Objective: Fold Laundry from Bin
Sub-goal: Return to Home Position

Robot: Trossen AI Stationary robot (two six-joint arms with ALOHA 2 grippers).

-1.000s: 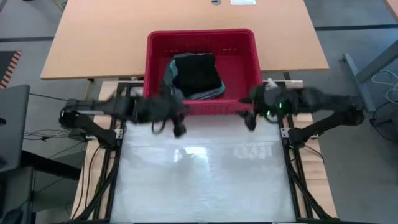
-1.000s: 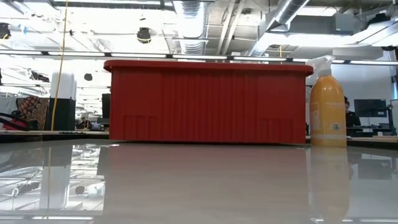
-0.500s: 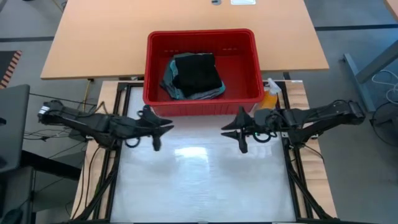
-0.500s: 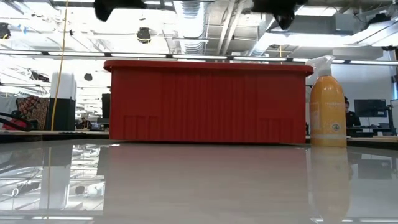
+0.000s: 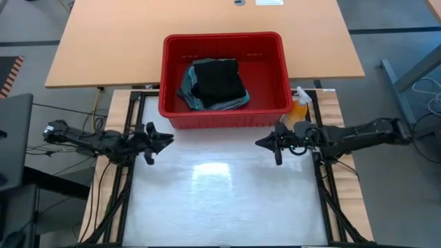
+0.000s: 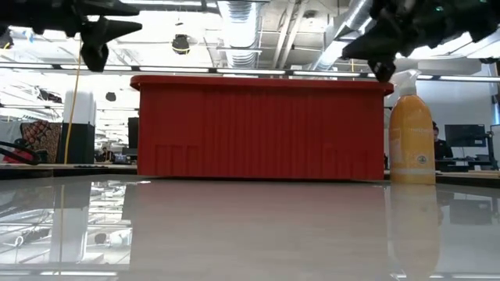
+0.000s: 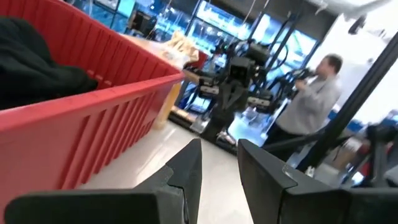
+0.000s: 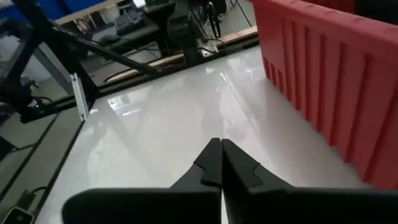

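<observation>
Glossy white tabletop point(image 5: 220, 200) up front, mirror-like sheen. Left gripper point(image 7: 219, 144) held above left edge: dark tapered fingers parted by narrow gap, nothing gripped. Right gripper point(image 8: 221, 143) held above right edge, fingers pressed together, empty too. Just behind sits red ribbed plastic bin point(image 5: 224, 121), rectangular. Laundry point(image 5: 217, 83) stacked inside, soft black fold over teal-grey layers. Orange spray bottle point(image 6: 412, 144) parked by bin's right corner.

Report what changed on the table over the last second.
Both arms drew back from the red bin and came lower. The left gripper slid out toward its own side and the right gripper backed slightly off the front wall. Both now show in the low view's upper corners. Neither took hold of or released anything. The bin, the folded laundry inside it and the orange spray bottle stayed put.
</observation>
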